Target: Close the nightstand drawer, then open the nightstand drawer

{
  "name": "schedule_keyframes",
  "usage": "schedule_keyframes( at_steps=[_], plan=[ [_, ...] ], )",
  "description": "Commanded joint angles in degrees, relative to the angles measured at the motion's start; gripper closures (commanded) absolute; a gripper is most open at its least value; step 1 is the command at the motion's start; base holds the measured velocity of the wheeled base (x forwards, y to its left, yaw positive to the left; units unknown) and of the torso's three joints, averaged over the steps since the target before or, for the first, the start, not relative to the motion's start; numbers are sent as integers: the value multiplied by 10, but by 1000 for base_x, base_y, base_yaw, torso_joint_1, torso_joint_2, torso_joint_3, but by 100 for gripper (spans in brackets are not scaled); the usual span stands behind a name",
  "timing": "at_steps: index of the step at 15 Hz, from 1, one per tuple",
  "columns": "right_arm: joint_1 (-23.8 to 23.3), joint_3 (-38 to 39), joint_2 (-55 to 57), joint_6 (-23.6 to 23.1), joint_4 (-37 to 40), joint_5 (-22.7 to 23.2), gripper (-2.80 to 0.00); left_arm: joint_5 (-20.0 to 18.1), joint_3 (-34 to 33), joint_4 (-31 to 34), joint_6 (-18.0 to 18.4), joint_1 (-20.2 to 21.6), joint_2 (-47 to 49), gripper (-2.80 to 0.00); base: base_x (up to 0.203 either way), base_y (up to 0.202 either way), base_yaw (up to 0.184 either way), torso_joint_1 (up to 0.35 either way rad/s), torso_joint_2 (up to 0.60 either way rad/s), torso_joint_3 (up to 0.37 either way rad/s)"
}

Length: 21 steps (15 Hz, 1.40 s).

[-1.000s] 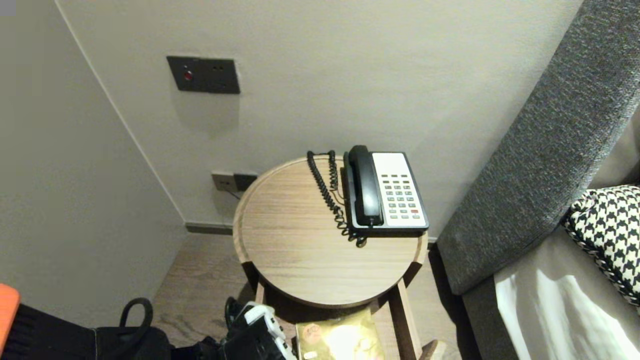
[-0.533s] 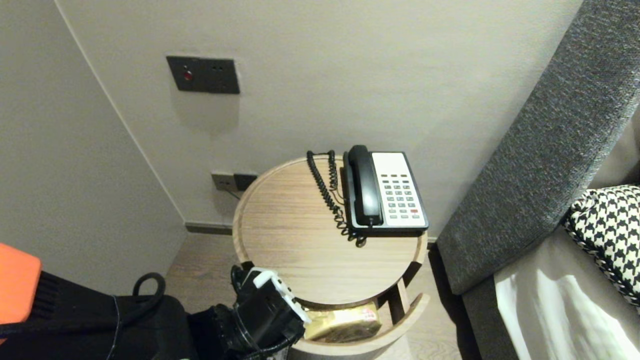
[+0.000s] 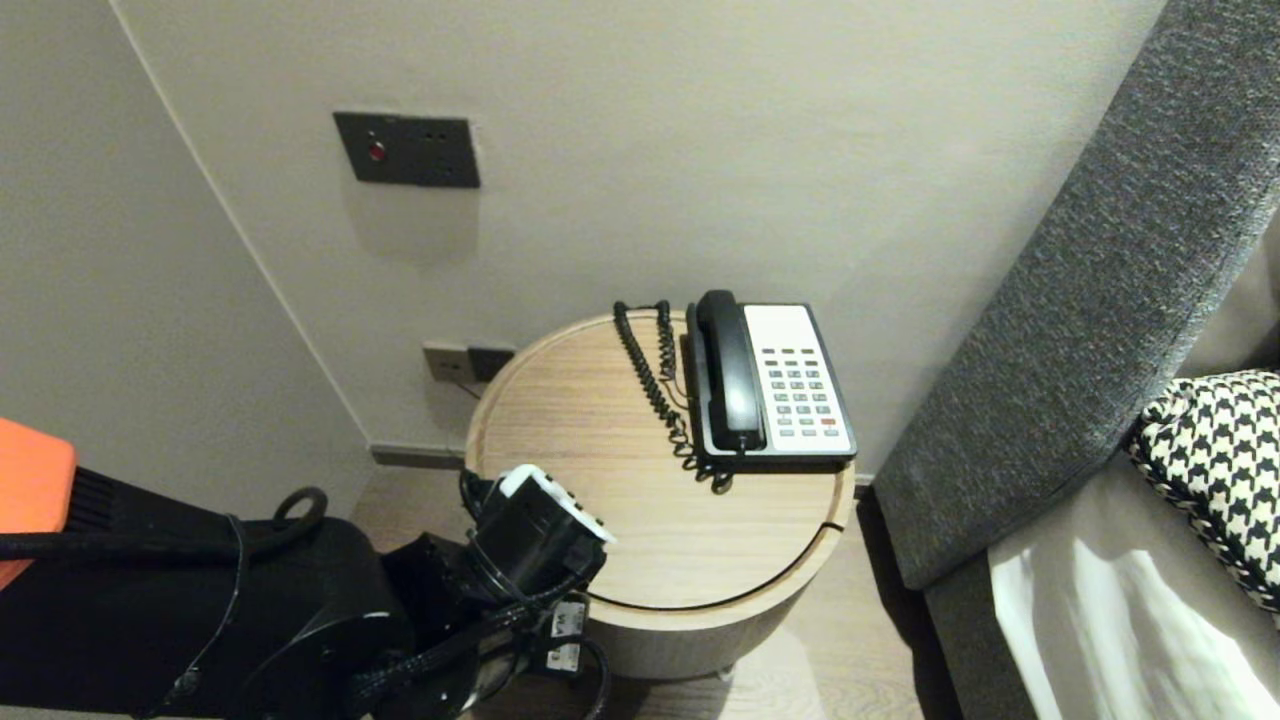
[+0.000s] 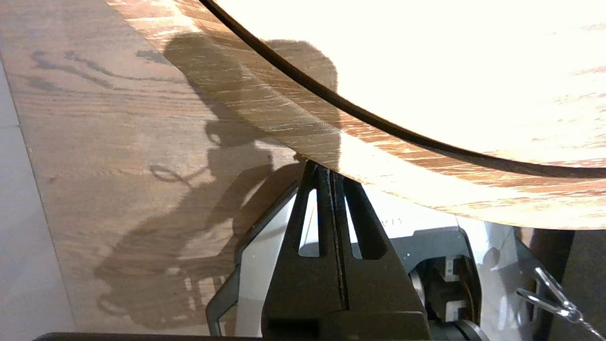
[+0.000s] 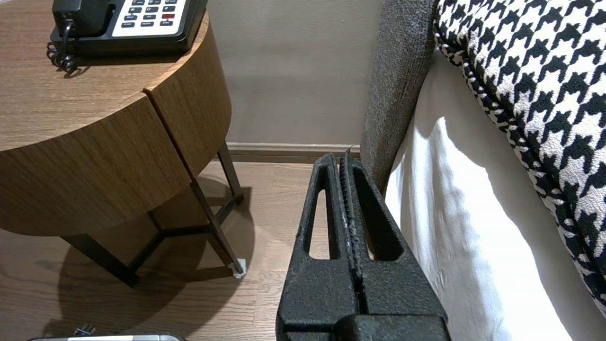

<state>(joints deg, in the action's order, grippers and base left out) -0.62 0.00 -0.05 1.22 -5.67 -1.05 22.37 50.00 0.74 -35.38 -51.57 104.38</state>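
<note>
A round wooden bedside table (image 3: 590, 460) carries a black and white desk phone (image 3: 775, 390) with its handset (image 3: 730, 370) on the cradle and a coiled cord (image 3: 655, 385) beside it. The table's curved drawer front (image 3: 700, 630) sits flush with the rim. My left arm's wrist (image 3: 535, 540) is at the table's near left edge. The left gripper (image 4: 330, 166) is shut on nothing, its tips against the drawer front (image 4: 402, 166). The right gripper (image 5: 342, 158) is shut and empty, low between the table (image 5: 94, 156) and the bed, and does not show in the head view.
A grey upholstered headboard (image 3: 1080, 300) stands right of the table, with a houndstooth pillow (image 3: 1215, 450) and white sheet (image 3: 1100, 640) below it. The wall behind holds a dark switch panel (image 3: 405, 150) and low sockets (image 3: 465, 362). Wooden floor (image 5: 265, 189) lies between table and bed.
The drawer stood open with a yellow packet inside; it has closed flush and the packet is hidden. My left arm rose and moved forward against the drawer front.
</note>
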Motion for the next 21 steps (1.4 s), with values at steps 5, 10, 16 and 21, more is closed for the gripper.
schedule_keyframes(
  at_steps=[5,10,16,21],
  plan=[
    [0,23,0,0,0,0,0,9,9,-5,17,9,-5,0,0,0,0,0,0,0],
    [0,23,0,0,0,0,0,8,-39,-5,17,-7,-9,0,0,0,0,0,0,0],
    [0,23,0,0,0,0,0,4,-90,-19,18,-30,-33,0,0,0,0,0,0,0],
    [0,23,0,0,0,0,0,-19,-232,-20,17,-24,-108,0,0,0,0,0,0,0]
  ],
)
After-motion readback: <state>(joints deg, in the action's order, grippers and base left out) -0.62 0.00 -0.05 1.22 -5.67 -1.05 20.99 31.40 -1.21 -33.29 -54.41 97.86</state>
